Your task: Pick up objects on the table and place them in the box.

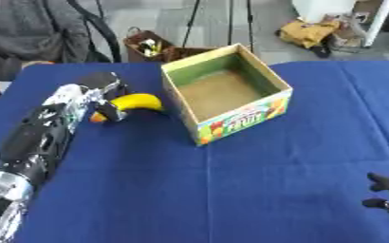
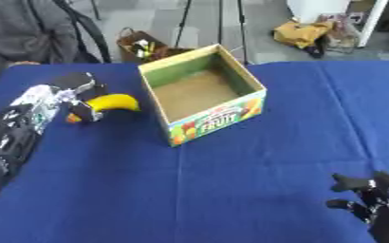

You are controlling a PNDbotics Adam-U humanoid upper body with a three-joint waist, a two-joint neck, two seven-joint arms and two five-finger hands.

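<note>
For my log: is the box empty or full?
Empty: the box is open on top, and only its bare brown floor shows inside.

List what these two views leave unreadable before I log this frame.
- Left hand on the banana: its fingers overlap the fruit, so contact or lift cannot be told.
- Banana's left part: partly covered by that hand in both views.
- Box: the near wall hides the front strip of its floor.
- Right hand: cut off at the lower right edge.
</note>
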